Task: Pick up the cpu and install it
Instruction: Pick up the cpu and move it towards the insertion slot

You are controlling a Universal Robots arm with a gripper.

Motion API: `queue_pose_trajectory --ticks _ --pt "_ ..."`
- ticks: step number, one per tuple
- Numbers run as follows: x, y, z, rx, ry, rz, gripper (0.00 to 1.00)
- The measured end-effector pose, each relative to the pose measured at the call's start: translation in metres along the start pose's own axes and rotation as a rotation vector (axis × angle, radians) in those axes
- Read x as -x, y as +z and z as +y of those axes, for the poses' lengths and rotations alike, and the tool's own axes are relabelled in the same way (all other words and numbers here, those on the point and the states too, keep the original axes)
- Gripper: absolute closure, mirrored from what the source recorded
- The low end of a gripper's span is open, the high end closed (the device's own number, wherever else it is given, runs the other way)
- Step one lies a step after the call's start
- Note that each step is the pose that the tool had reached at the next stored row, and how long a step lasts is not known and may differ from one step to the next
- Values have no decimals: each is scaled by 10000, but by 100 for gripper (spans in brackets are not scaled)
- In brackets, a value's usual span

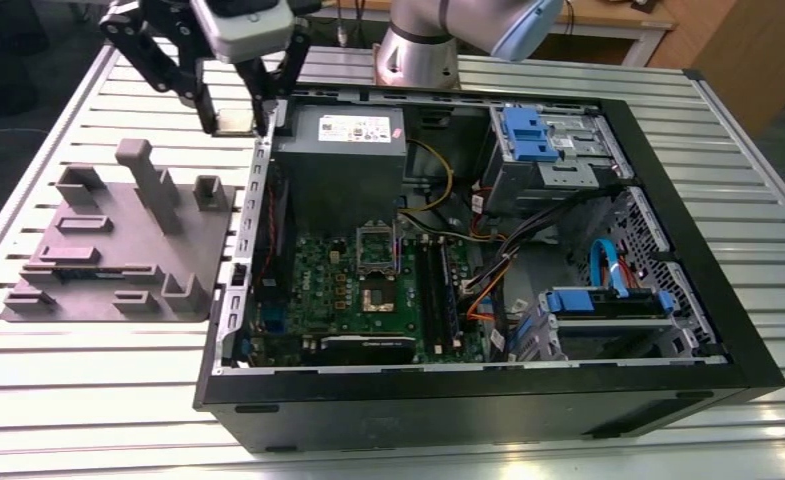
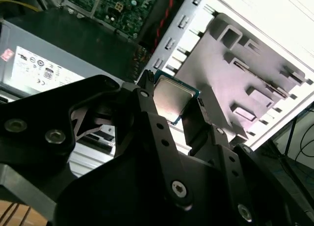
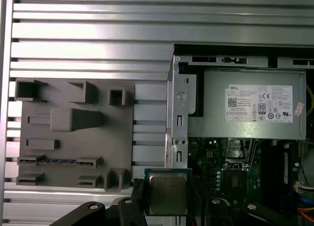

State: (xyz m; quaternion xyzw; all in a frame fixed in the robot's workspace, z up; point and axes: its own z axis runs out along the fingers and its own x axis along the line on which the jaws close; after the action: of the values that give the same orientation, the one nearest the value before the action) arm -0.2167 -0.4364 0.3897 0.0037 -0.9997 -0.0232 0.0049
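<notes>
The cpu (image 1: pixel 236 124) is a small square chip with a silver-grey top, and it hangs in the air. My gripper (image 1: pixel 239 115) is shut on it, one black finger on each side. In the exterior view it is at the back left, above the left wall of the open computer case (image 1: pixel 712 300), next to the grey power supply (image 1: pixel 345 135). In both wrist views the cpu (image 2: pixel 171 100) (image 3: pixel 168 192) sits flat between the fingers (image 2: pixel 147 91). The green motherboard (image 1: pixel 325 290) with its metal socket frame (image 1: pixel 379 265) lies lower in the case.
A grey moulded parts fixture (image 1: pixel 125 240) lies on the slatted metal table (image 1: pixel 72 380) at the exterior view's left of the case. Inside the case are cables (image 1: pixel 499 270), blue drive brackets (image 1: pixel 532 130) and memory slots (image 1: pixel 439 275). The arm's base (image 1: pixel 419 50) stands behind.
</notes>
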Motion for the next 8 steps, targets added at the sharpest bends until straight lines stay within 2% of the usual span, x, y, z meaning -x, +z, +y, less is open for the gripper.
queue_pose_trajectory --ticks 5,8 --pt "225 2 -2 -1 -1 5 53" --pt "329 3 -3 0 -1 6 53"
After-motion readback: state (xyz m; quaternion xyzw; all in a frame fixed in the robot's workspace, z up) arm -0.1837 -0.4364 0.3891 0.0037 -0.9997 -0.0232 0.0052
